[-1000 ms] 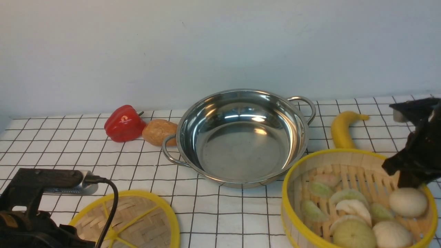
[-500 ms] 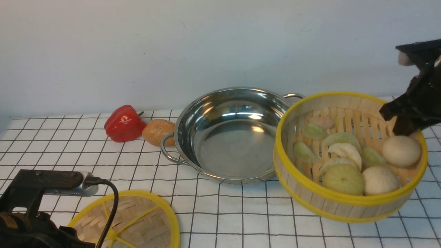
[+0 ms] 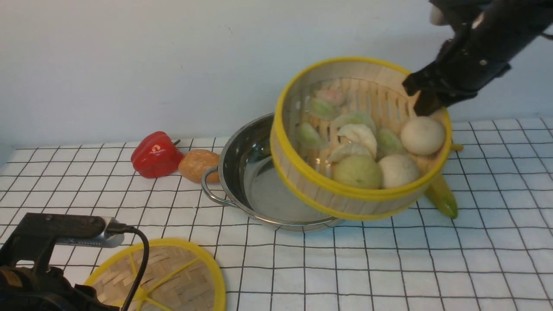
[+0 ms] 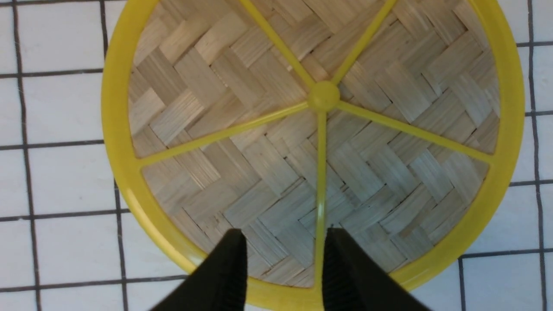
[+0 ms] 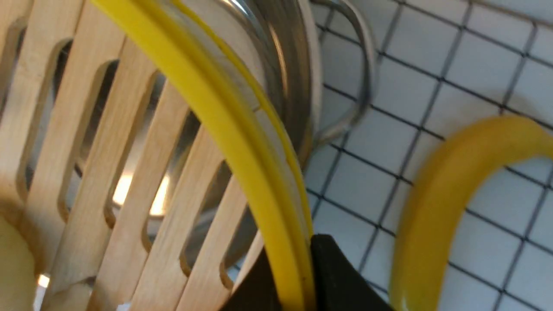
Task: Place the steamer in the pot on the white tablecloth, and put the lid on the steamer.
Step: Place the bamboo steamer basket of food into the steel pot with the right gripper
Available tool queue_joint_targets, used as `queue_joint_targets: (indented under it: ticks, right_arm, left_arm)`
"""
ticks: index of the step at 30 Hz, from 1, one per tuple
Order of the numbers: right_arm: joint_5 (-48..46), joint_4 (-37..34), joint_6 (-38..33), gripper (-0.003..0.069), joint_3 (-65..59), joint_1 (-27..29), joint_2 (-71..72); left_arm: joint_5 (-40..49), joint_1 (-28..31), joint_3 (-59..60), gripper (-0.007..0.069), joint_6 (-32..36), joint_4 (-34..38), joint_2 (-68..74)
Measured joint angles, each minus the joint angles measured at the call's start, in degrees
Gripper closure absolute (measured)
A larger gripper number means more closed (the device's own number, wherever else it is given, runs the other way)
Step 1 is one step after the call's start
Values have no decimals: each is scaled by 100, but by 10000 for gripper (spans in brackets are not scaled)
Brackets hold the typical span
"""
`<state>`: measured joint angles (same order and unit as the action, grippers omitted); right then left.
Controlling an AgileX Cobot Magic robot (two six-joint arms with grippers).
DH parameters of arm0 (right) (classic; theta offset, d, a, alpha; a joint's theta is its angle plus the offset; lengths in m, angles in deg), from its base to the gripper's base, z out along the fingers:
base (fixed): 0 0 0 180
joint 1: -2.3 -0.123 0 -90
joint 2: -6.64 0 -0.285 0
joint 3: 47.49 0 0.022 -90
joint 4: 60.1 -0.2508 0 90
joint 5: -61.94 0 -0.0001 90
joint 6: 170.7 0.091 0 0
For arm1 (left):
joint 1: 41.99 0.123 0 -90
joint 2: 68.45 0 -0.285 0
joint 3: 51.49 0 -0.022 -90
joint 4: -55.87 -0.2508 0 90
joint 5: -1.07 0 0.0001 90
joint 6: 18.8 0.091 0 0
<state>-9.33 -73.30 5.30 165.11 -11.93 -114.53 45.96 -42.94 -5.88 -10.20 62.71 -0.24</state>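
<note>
My right gripper (image 3: 425, 103) is shut on the far right rim of the steamer (image 3: 358, 181), a bamboo basket with a yellow rim, holding pale dumplings and buns. It hangs tilted in the air above the right half of the pot (image 3: 246, 172). In the right wrist view the fingers clamp the yellow rim (image 5: 285, 276), with the pot (image 5: 298, 86) below. The lid (image 3: 168, 280) lies flat on the white tablecloth (image 3: 475, 259) at the near left. My left gripper (image 4: 283, 242) is open just above the lid (image 4: 259, 172), near its rim.
A red bell pepper (image 3: 155, 154) and a brown potato (image 3: 198, 165) lie left of the pot. A yellow banana (image 3: 443, 196) lies right of the pot, partly hidden by the steamer; it also shows in the right wrist view (image 5: 436, 203). A pale wall stands behind.
My right gripper has lifted the steamer off the cloth and carried it up and to the left, from the near right to above the pot. The left arm and lid have not moved.
</note>
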Motion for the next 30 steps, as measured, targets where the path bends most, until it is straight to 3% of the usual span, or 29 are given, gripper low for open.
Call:
queue_joint_targets:
  ticks: [10, 30]
  right_arm:
    - [-11, -19, 281, 592, 2099, -393, -1333]
    - [-25, 133, 400, 592, 2315, -406, -2467]
  left_arm:
    - [27, 0, 0, 382, 12, 0, 0]
    - [29, 0, 0, 382, 22, 0, 0]
